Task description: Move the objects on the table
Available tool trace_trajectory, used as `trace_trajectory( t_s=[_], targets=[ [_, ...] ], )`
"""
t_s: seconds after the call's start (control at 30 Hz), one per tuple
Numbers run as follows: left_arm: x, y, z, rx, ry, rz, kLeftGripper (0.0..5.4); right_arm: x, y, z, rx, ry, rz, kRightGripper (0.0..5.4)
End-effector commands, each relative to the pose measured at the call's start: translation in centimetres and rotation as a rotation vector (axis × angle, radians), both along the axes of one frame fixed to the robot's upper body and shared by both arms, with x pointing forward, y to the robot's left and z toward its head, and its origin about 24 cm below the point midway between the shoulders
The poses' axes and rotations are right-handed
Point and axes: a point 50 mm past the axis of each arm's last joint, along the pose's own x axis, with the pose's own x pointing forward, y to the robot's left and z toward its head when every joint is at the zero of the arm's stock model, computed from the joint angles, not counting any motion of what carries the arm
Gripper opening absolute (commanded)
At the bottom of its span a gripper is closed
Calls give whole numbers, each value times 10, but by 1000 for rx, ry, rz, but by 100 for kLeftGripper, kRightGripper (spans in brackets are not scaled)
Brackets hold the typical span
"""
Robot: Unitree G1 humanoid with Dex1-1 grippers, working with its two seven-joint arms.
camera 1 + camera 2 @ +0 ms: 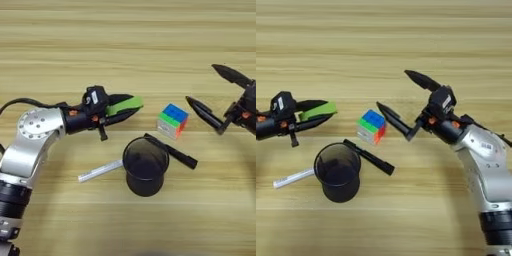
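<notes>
My left gripper [131, 108] is shut on the bright green block [123, 105], held between its two black fingers left of centre, well above the table [125, 40]. The puzzle cube [173, 120] rests on the wood to the right of the block, blue face up, green and orange on its sides. My right gripper [392, 92] stands wide open just right of the cube; its lower finger [390, 117] points at the cube from a short gap and its upper finger [421, 80] reaches up and away.
A black cup [145, 165] stands upright in front of the cube. A black marker [172, 151] lies slanted beside the cup's right rim. A white pen [99, 171] lies to the cup's left.
</notes>
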Motion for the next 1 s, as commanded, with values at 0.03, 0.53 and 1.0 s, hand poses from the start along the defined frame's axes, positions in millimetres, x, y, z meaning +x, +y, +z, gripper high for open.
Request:
trace_trajectory(
  t_s=[0.03, 0.53, 1.0],
  targets=[
    [-7, -7, 9, 29, -19, -111, 133, -10, 9, 1, -73, 27, 125, 540],
    [-30, -21, 17, 80, 54, -365, 133, -31, 22, 11, -284, 67, 422, 540],
    [-35, -26, 19, 82, 52, -405, 133, -38, 30, 7, -350, 87, 497, 477]
  ],
)
